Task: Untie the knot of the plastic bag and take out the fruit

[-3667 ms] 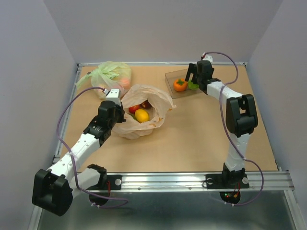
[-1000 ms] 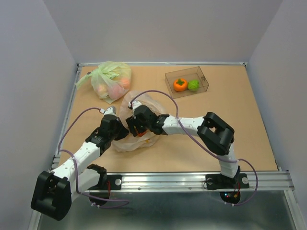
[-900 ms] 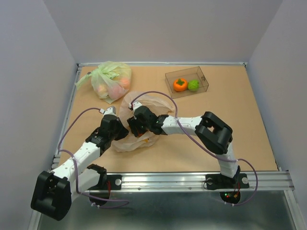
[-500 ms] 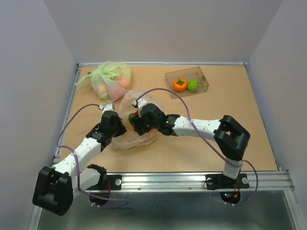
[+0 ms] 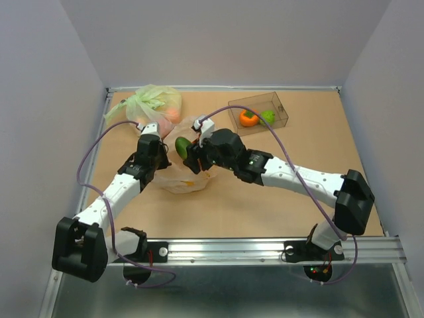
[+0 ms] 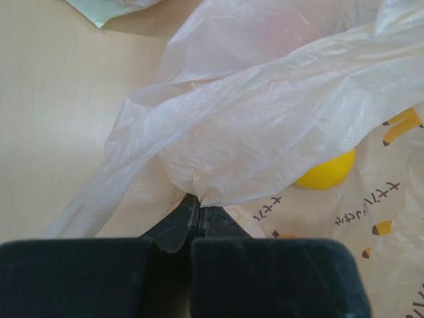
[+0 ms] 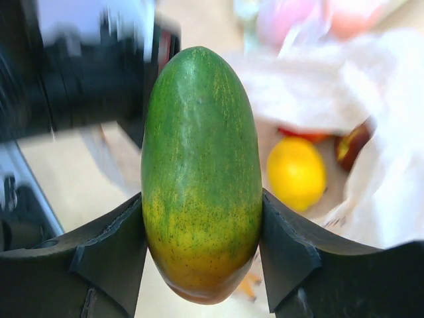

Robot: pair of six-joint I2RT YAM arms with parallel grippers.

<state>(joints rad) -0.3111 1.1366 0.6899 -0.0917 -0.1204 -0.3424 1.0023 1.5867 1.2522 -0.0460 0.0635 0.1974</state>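
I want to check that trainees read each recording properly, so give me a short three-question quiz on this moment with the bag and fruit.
1. True or false: the right arm's jaws hold a long green fruit.
2. What lies in the clear box? A) an orange fruit and a small green fruit; B) a yellow fruit and a red fruit; C) nothing.
3. Fill in: the left arm's jaws are shut on the ___.

Key: 1 true; 2 A; 3 plastic bag.

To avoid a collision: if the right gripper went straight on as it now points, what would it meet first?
Probably the left gripper, struck first by the held green fruit; depth is unclear.
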